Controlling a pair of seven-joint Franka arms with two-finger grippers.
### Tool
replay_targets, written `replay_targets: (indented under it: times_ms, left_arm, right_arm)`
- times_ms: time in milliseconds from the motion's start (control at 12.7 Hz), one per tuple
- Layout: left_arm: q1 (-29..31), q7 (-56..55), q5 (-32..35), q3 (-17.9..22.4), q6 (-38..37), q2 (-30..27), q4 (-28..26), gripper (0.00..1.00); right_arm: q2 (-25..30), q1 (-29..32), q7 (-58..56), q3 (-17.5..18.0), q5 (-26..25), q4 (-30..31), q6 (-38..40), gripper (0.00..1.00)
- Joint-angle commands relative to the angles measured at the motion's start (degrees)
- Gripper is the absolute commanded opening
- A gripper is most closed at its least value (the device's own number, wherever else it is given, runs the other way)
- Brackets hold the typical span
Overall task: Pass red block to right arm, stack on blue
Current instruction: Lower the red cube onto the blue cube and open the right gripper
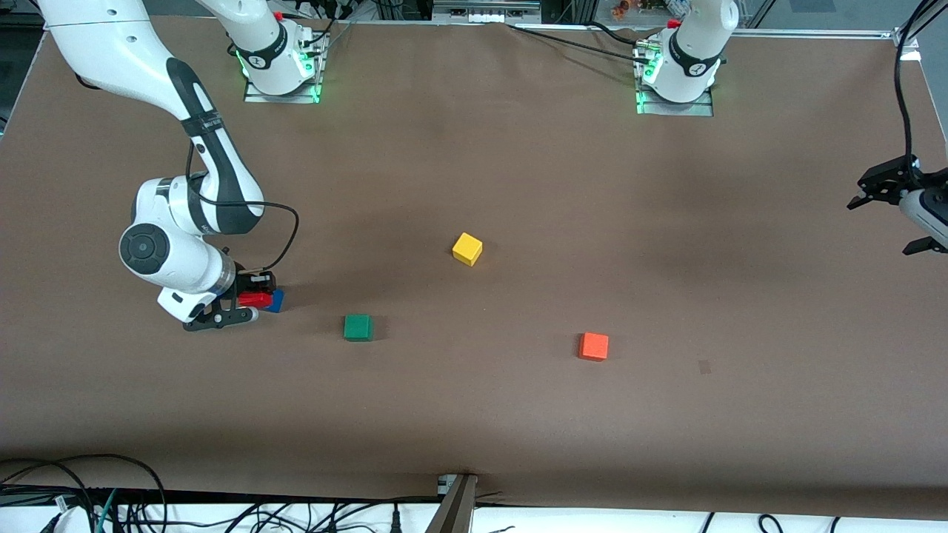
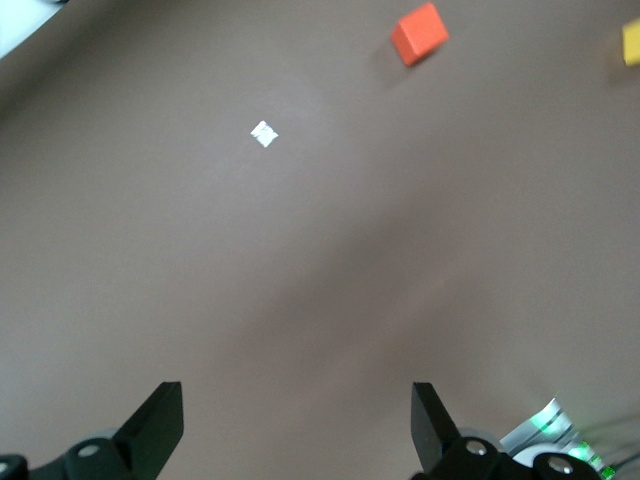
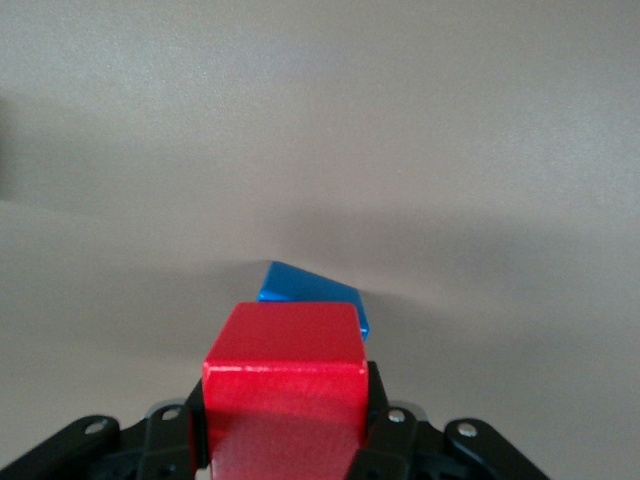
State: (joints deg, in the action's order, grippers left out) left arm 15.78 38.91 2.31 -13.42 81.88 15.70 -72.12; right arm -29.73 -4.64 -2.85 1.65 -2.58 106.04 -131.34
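In the front view, a wide brown desk (image 1: 518, 414) fills the scene, with two robot bases along its top edge. The right arm (image 1: 200, 170) bends down toward its own end of the desk. Its claw (image 1: 248, 300) sits low there, with its fingers on either side of the red block (image 1: 255, 299). The red block rests over the blue block (image 1: 277, 300), which shows only as a small blue edge just beside it. Whether the fingers press on the red block or have just let go cannot be told here. A green block (image 1: 358, 327) lies on the desk near the stack, toward the middle. A yellow block (image 1: 467, 249) lies farther from the camera, near the centre. An orange block (image 1: 594, 346) lies toward the left arm's end. The left claw (image 1: 892, 215) hangs at the edge of the desk at the left arm's end, waiting, its fingers spread apart.

In the left wrist view, the left claw's two dark fingertips (image 2: 160, 425) stand wide apart with nothing between them, above bare brown desk. The orange block (image 2: 419, 33) lies well away, and a sliver of the yellow block (image 2: 632, 43) shows at the picture's edge. A small pale scrap (image 2: 264, 133) lies on the desk.

In the right wrist view, the red block (image 3: 285, 385) sits between the right claw's black fingers (image 3: 385, 430), flat on top. The blue block (image 3: 315, 292) is partly covered by it, turned at an angle to it.
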Motion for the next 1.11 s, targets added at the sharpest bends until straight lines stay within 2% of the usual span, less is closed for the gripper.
replay_targets:
  times_ms: [0,237,316,474,632,789,947,1026]
  left_arm:
    - [-0.13,-9.63,0.59,-0.12,-0.41,-2.34,-1.18,1.0]
    - [-0.04,-9.99,0.59,-0.29,-0.41,-3.75,-0.75,1.0]
    - [-0.57,-10.52,0.59,-0.55,-0.32,-3.84,-0.74,1.0]
    - [-0.49,-13.67,-0.02,-3.7,-0.41,-4.1,-0.74,1.0]
    - [-0.57,-17.36,0.41,-6.43,-0.41,-5.5,-0.83,1.0]
    - [-0.57,-19.4,0.24,-7.15,-0.58,-5.95,-1.18,1.0]
    - [-0.49,-19.49,0.06,-7.15,-2.15,-6.03,-1.27,1.0]
    - [-0.48,-19.58,-0.11,-6.63,-1.55,-7.86,-2.84,1.0]
  right_arm:
    - [-0.07,0.86,0.56,0.19,-0.94,0.22,0.03,1.0]
    - [2.03,0.86,0.48,0.28,-0.76,-0.22,0.81,1.0]
    - [3.96,0.86,0.48,0.28,-0.76,-0.75,2.91,1.0]
    - [7.83,0.86,0.13,0.37,-0.5,-4.6,10.88,1.0]
    - [9.42,0.69,-0.05,0.54,-0.33,-12.48,21.77,1.0]
    - [10.82,0.78,0.38,0.63,0.55,-20.66,34.07,1.0]
    - [12.41,0.86,-0.57,-0.06,0.47,-27.0,40.17,1.0]
    - [12.42,1.04,-0.58,-0.51,0.64,-30.08,43.68,1.0]
